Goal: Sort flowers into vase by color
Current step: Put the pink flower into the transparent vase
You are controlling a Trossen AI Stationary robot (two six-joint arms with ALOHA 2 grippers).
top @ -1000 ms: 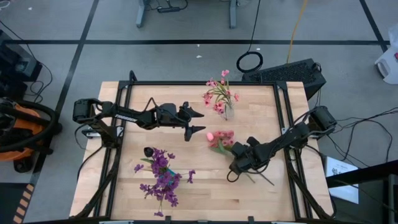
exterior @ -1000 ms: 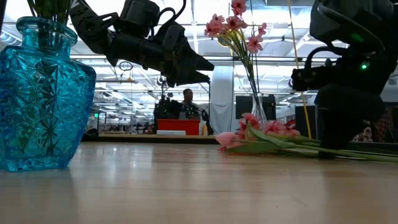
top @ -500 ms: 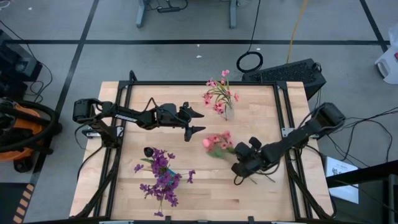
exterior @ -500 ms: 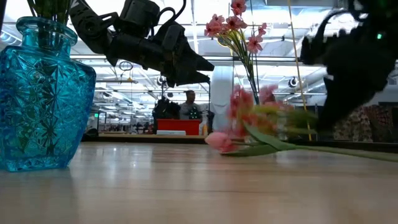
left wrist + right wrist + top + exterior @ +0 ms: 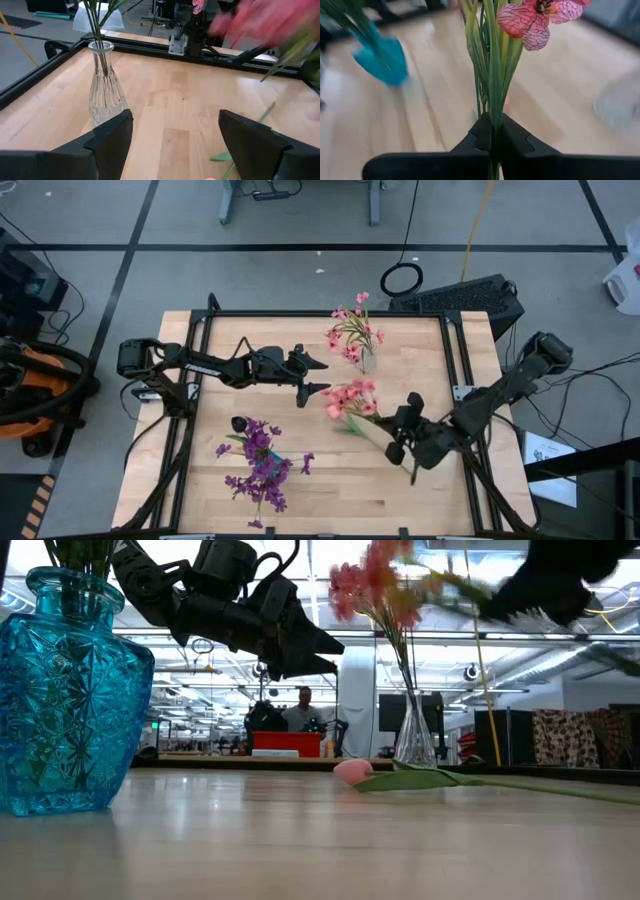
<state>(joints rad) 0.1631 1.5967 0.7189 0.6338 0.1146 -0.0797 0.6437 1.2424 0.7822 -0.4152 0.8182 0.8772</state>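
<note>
The right gripper (image 5: 398, 448) is clenched on the thin green stems of a pink flower spray (image 5: 345, 398), holding it clear of the pale wooden table (image 5: 320, 490) between the two vases, while the left gripper (image 5: 318, 376) hangs with its fingers spread and empty above the table's middle. As I judge it, the sorting is partly done: purple flowers (image 5: 260, 465) stand in the faceted blue glass vase (image 5: 70, 690) and pink ones (image 5: 352, 330) in the slim, ribbed clear vase (image 5: 104, 85). Left are the lifted spray and a single pink bud (image 5: 352, 771) lying on the table on its long stem.
</note>
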